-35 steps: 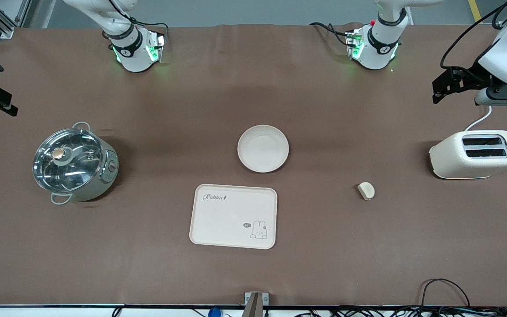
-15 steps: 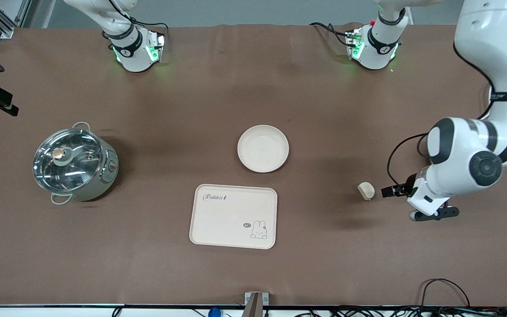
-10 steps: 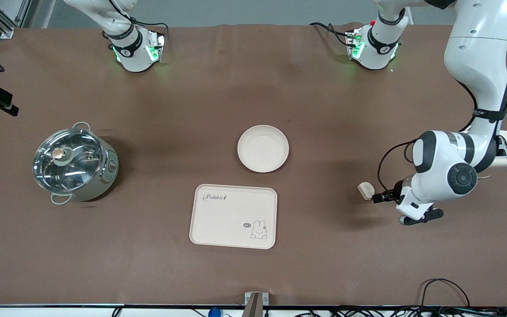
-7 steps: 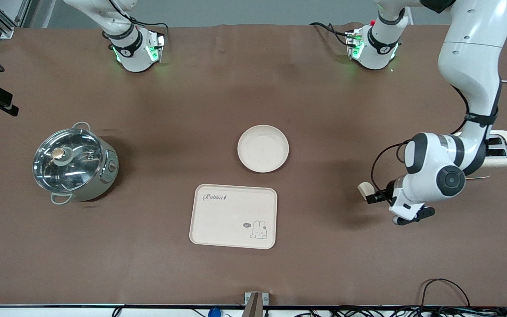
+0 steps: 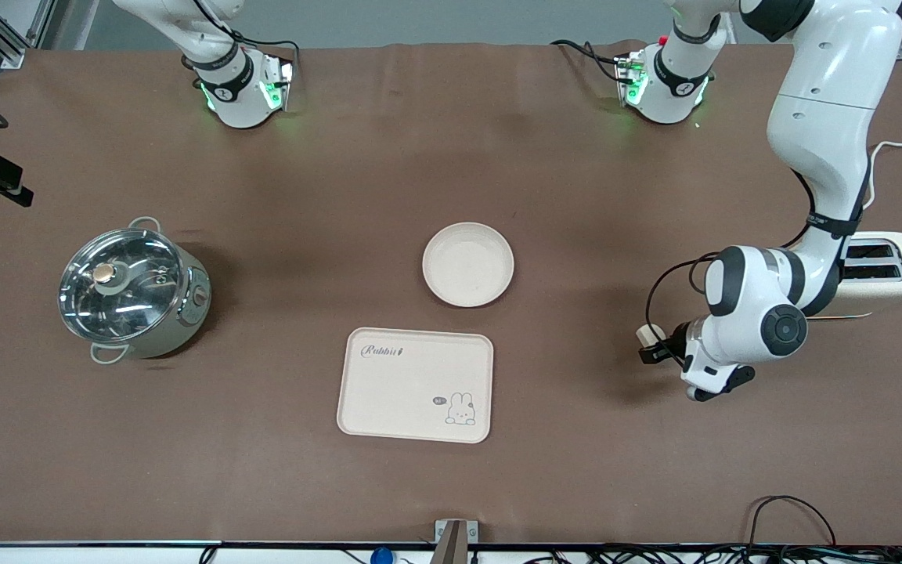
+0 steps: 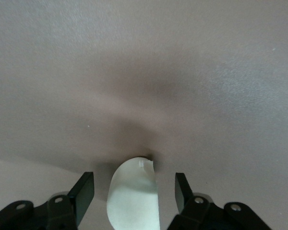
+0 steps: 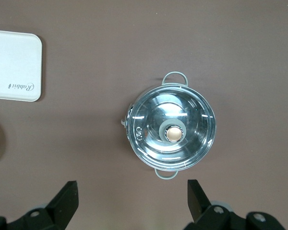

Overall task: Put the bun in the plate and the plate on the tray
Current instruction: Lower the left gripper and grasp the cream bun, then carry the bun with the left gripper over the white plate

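Front view: pale cream half-round bun (image 5: 645, 334) on the brown tabletop (image 5: 576, 470), toward the left arm's end, well apart from the round cream plate (image 5: 468, 264) and the "Rabbit" tray (image 5: 416, 385), itself just nearer the camera than the plate. Partly covered by the left claw (image 5: 649, 351), set low at the bun. Toaster (image 5: 889, 270) half hidden by the left arm.

Left wrist view: bun (image 6: 134, 194) with flat cut side and rounded edge, cut off at the picture's border. Between the spread fingers (image 6: 84, 191), a gap showing on each side, no contact visible.

Right wrist view: right claw (image 7: 132, 196) spread wide, holding nothing, waiting high over the lidded pot (image 7: 172, 125). Tray (image 7: 14, 65) corner cut off.
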`<action>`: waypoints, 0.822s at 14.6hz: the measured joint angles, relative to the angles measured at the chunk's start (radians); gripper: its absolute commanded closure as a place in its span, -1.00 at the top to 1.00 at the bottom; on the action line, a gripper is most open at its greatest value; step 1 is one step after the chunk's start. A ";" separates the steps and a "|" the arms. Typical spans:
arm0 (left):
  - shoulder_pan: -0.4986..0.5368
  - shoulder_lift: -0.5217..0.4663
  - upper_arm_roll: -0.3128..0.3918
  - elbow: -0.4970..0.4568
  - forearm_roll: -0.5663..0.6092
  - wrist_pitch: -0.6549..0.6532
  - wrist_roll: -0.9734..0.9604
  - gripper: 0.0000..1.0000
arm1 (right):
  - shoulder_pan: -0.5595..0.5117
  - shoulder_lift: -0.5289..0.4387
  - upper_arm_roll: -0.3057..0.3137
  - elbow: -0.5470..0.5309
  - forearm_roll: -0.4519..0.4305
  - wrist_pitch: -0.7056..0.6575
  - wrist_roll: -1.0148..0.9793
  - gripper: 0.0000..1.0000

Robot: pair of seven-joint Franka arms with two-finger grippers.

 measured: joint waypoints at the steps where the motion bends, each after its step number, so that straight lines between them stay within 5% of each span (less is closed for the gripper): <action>1: 0.000 0.005 0.000 0.000 -0.010 0.000 0.000 0.15 | 0.000 0.000 0.000 0.000 0.000 0.000 0.000 1.00; 7: -0.001 0.011 -0.012 0.000 -0.021 0.000 -0.001 -0.43 | 0.000 0.000 0.000 0.000 0.000 0.000 0.000 1.00; 12: 0.001 0.010 -0.099 0.002 -0.037 0.000 -0.101 -0.44 | 0.000 0.000 0.000 0.000 0.000 0.000 0.000 1.00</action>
